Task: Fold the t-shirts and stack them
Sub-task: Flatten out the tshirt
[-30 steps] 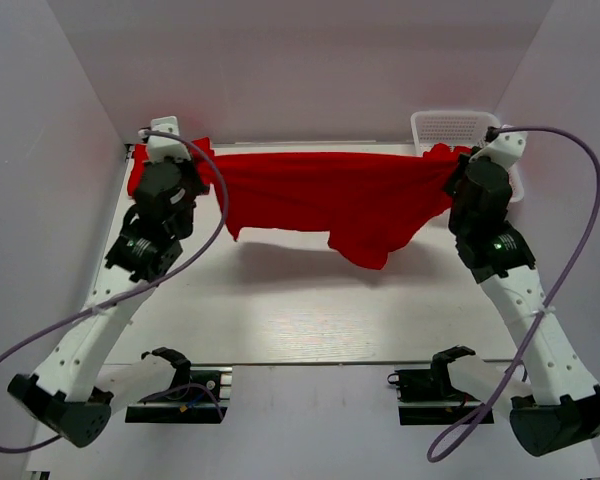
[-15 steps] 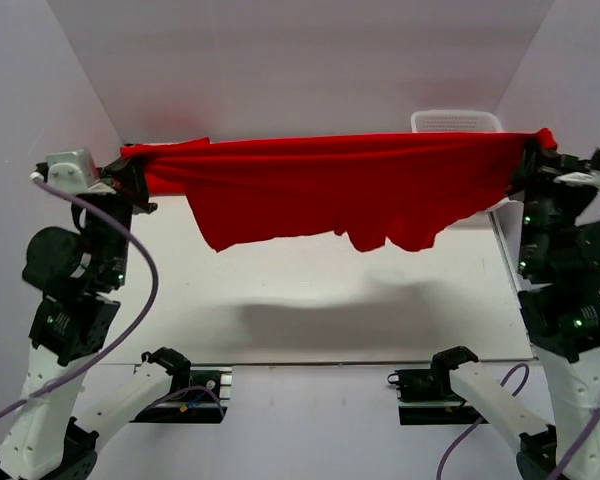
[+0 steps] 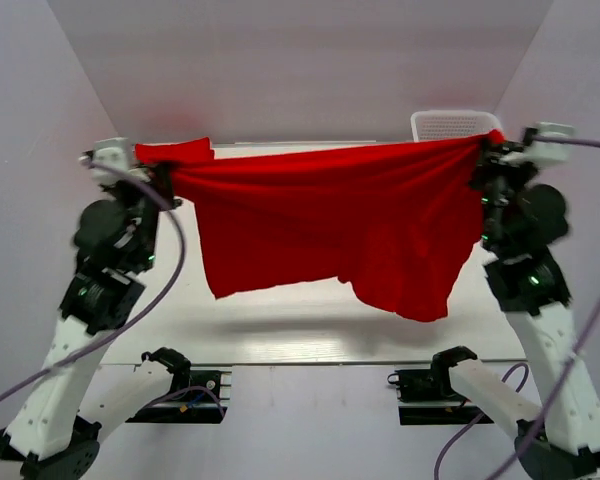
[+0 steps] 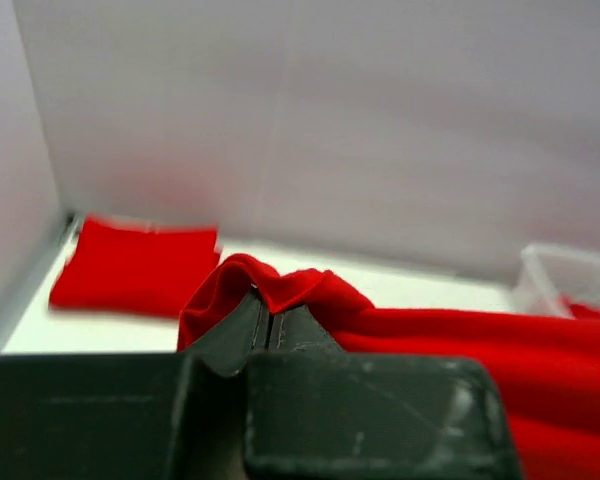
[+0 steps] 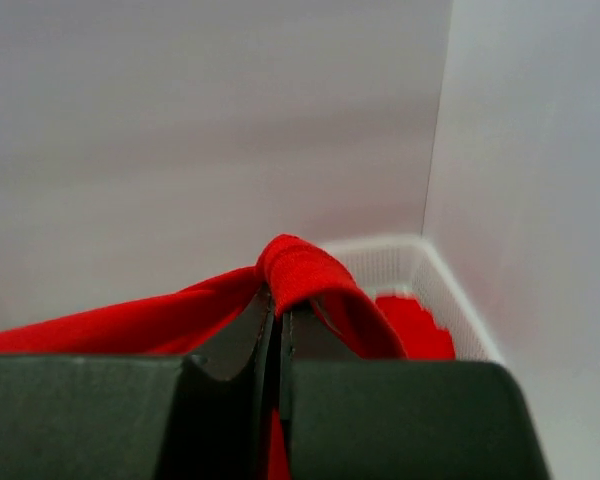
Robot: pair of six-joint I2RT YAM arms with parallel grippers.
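At far left, against the back wall, shows one folded t-shirt (image 4: 135,265) lying flat on the table (image 3: 280,320). Pinches one upper corner of the hanging t-shirt (image 3: 330,220) with the left gripper (image 4: 268,318), jaws pressed together on a bunched fold of cloth. Holds that shirt in the air, stretched taut along its top edge between the two arms, lower hem dangling unevenly above the table, longer toward the right. Clamps the opposite corner with the right gripper (image 5: 278,305), jaws likewise closed on red cloth, just in front of the white basket (image 5: 420,270), with more red fabric (image 5: 410,325) inside. Looks like the spreading-out step ahead of folding. Next, probably calls for lowering both corners together and drawing the hem onto the table, with even tension, to lay the cloth flat without wrinkles.
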